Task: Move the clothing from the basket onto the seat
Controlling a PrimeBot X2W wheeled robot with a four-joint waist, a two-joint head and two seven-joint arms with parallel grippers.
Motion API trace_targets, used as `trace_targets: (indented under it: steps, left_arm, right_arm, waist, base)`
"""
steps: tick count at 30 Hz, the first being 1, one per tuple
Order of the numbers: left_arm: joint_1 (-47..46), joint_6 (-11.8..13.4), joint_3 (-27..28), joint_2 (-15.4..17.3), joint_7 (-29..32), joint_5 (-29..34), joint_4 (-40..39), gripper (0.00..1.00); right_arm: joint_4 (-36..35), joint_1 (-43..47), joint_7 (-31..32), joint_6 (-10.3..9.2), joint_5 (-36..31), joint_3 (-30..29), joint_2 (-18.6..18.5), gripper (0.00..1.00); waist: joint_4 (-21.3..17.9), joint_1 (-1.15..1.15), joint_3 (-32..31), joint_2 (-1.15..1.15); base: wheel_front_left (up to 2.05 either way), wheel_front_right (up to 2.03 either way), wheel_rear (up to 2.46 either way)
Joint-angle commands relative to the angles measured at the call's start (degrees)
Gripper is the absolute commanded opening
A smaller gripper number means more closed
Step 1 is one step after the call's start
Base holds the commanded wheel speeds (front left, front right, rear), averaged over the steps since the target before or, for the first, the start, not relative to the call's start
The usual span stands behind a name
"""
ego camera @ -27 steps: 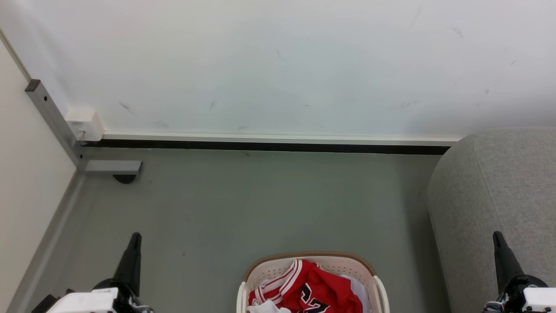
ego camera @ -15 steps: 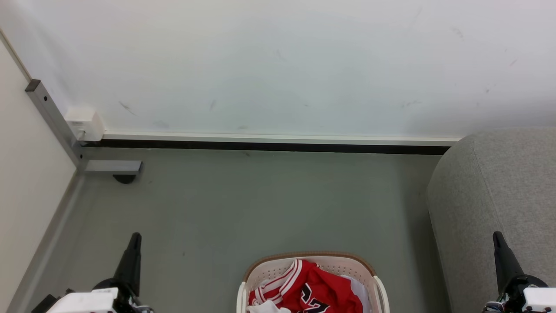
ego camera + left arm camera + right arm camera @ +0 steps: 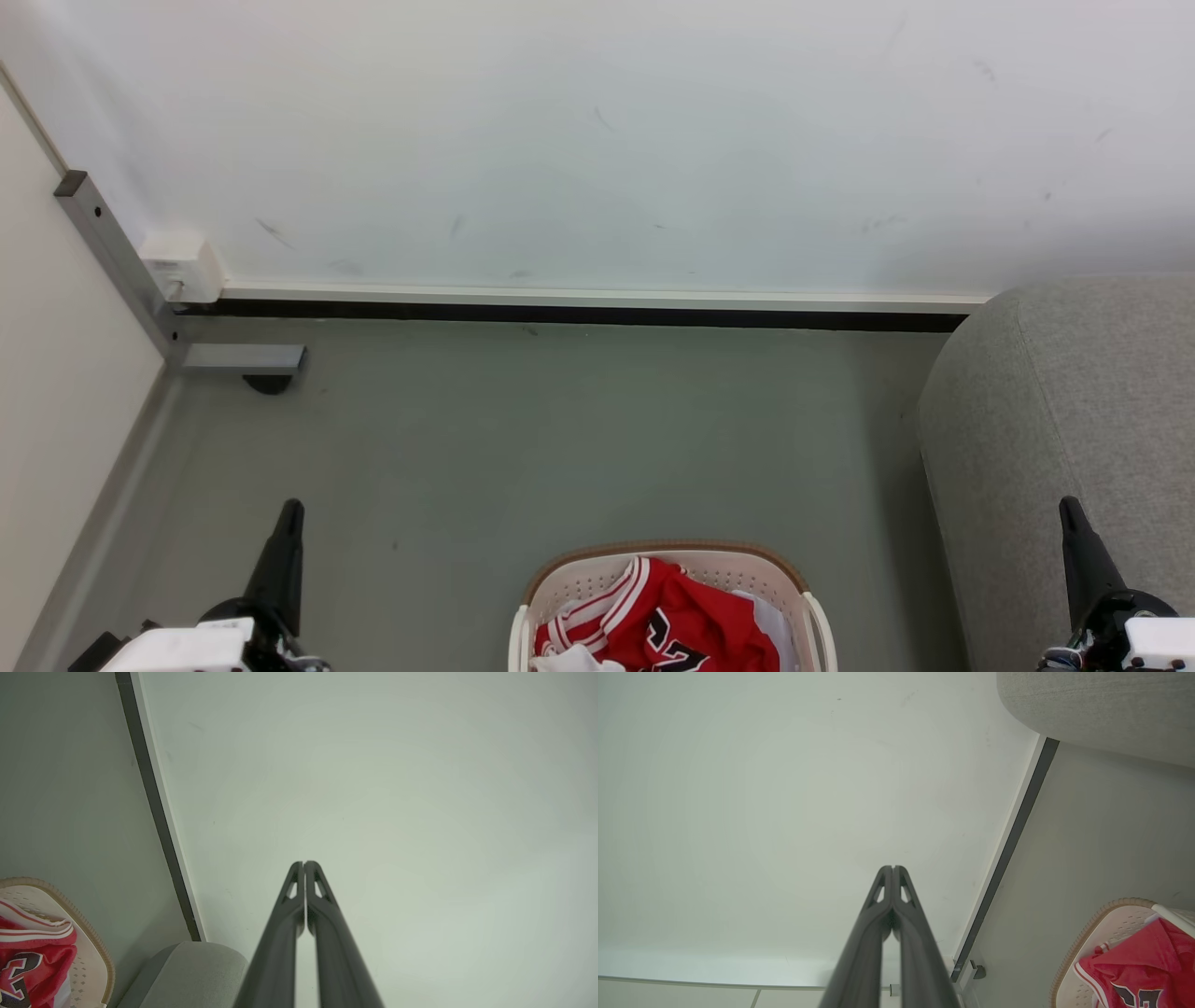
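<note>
While the left gripper (image 3: 291,511) and right gripper (image 3: 1068,509) hang empty, fingers pressed together, the thin red sports jersey (image 3: 686,611) lies crumpled in the oval cream-white plastic basket (image 3: 597,583) beside the large grey fabric seat (image 3: 1074,420). A pinch may also take the white cloth (image 3: 571,661), or trailing fabric may snag the brown rim (image 3: 667,545).

Black, white-edged numerals (image 3: 677,649) are showing on the red clothing (image 3: 714,611) lying inside the basket (image 3: 667,544), but folds are hiding too much of them for any digit to be read for certain.
</note>
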Motion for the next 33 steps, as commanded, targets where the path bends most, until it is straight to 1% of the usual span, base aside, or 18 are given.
trace_targets:
  steps: [1,29,30,31,33]
  left_arm:
    - [-0.48,-0.31,0.06,0.16,0.18,-0.69,-0.21,0.0]
    - [-0.48,-0.31,0.06,0.16,0.18,-0.69,-0.21,0.0]
    - [0.06,0.02,-0.02,-0.02,-0.06,0.04,0.15,0.0]
    - [0.35,0.07,-0.05,-0.12,-0.11,0.05,0.55,1.0]
    - [1.31,0.2,-0.18,-0.44,-0.14,0.07,1.57,1.0]
  right_arm:
    - [-0.27,-0.73,0.18,-0.12,0.07,-0.21,-0.41,0.0]
    - [-0.27,-0.74,0.18,-0.13,0.07,-0.21,-0.4,0.0]
    - [0.15,0.07,-0.04,0.0,-0.01,0.04,0.03,0.0]
    - [0.6,0.31,-0.07,0.0,-0.01,0.1,0.21,1.0]
    - [1.46,1.23,-0.1,0.0,-0.01,0.29,0.73,1.0]
  waist:
    - [0.0,0.0,0.0,0.0]
    - [0.0,0.0,0.0,0.0]
    - [0.0,0.0,0.0,0.0]
    - [0.0,0.0,0.0,0.0]
    - [0.0,0.0,0.01,0.0]
  base:
    - [0.0,0.0,0.0]
    - [0.0,0.0,0.0]
    - [0.0,0.0,0.0]
    - [0.0,0.0,0.0]
    - [0.0,0.0,0.0]
